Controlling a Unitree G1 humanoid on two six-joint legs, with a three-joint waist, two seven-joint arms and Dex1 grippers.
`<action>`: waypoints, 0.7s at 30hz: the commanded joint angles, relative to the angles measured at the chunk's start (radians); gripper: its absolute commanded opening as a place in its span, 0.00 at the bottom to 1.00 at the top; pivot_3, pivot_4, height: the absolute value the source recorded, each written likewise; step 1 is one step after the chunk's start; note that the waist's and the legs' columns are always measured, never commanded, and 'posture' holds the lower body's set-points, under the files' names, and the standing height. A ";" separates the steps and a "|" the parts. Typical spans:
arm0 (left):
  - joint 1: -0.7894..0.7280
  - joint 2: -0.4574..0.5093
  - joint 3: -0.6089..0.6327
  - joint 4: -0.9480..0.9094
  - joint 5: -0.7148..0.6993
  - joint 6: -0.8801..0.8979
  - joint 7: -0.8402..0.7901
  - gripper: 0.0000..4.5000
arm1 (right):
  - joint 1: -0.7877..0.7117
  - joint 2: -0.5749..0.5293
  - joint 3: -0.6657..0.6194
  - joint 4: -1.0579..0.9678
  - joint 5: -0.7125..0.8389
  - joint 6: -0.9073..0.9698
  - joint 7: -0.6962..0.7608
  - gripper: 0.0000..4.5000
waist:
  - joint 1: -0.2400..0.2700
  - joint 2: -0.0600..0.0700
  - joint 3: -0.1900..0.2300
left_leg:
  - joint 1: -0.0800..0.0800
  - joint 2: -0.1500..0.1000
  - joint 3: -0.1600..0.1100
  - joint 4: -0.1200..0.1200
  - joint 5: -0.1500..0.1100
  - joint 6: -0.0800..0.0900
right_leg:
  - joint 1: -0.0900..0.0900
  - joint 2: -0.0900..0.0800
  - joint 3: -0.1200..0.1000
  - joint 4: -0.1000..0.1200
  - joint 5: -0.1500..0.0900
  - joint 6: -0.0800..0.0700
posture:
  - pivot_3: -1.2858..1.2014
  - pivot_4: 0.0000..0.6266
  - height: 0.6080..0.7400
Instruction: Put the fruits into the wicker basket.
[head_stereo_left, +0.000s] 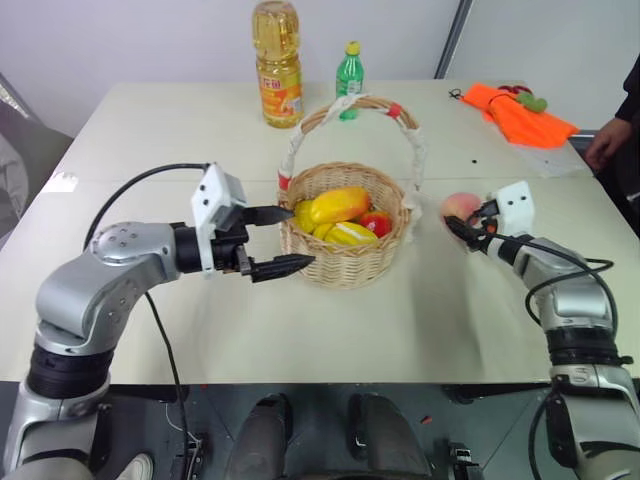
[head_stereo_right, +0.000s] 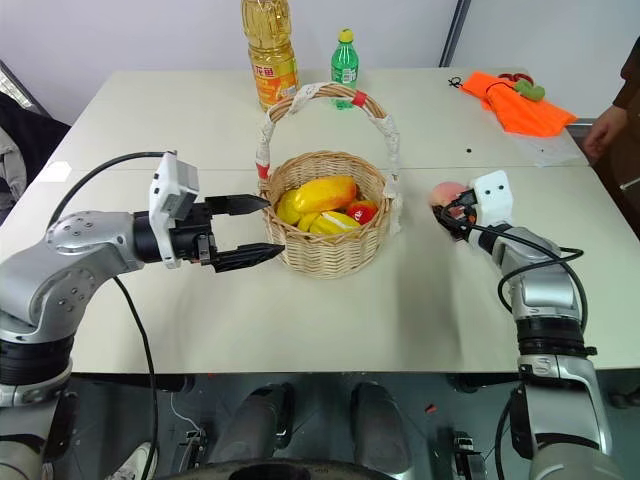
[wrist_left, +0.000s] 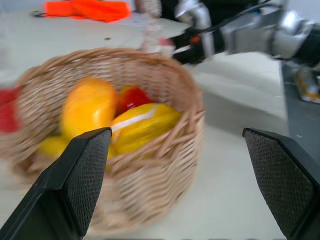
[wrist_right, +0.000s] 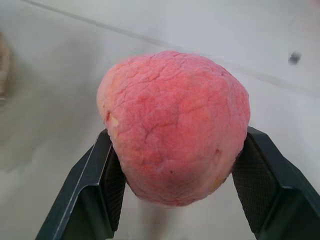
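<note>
The wicker basket (head_stereo_left: 345, 262) stands mid-table, its white-and-red wrapped handle arching over it. Inside lies the yellow-orange mango (head_stereo_left: 338, 205) with other yellow and red pieces. My left gripper (head_stereo_left: 300, 236) hovers open just left of the basket's rim, nothing between its fingers; in the left wrist view the basket (wrist_left: 165, 150) and mango (wrist_left: 87, 107) sit close ahead. Right of the basket, the pink peach (head_stereo_left: 460, 205) rests low at the table. My right gripper (wrist_right: 177, 135) has both pads pressed against the sides of the peach (wrist_right: 175, 115).
A tall oil bottle (head_stereo_left: 277, 62) and a small green bottle (head_stereo_left: 348, 78) stand behind the basket. An orange cloth (head_stereo_left: 518, 110) lies at the far right corner. A person's hand (head_stereo_left: 605, 140) rests at the table's right edge.
</note>
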 joint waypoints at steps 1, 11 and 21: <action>0.063 0.004 0.097 0.005 -0.010 -0.095 -0.021 1.00 | 0.130 -0.102 -0.085 -0.334 0.173 0.041 0.211 0.56 | 0.003 0.001 0.000 | 0.000 0.000 0.000 0.000 0.000 0.000 | 0.000 0.000 0.000 0.000 0.000 0.000 | 0.52 0.24 1.00; 0.164 -0.031 0.115 0.090 -0.007 -0.214 -0.054 1.00 | -0.030 0.020 0.167 -0.686 0.308 0.319 0.050 0.56 | -0.003 0.000 0.000 | 0.004 0.005 0.002 0.001 0.000 0.000 | 0.002 0.003 0.001 -0.001 0.002 -0.011 | 0.52 0.24 1.00; 0.165 -0.060 0.097 0.024 -0.043 -0.184 -0.011 1.00 | -0.166 0.109 0.258 -0.616 0.155 0.294 -0.046 0.99 | 0.004 -0.001 -0.001 | -0.002 0.001 0.002 0.000 0.002 -0.003 | -0.001 -0.001 0.001 -0.004 0.003 -0.005 | 0.52 0.24 1.00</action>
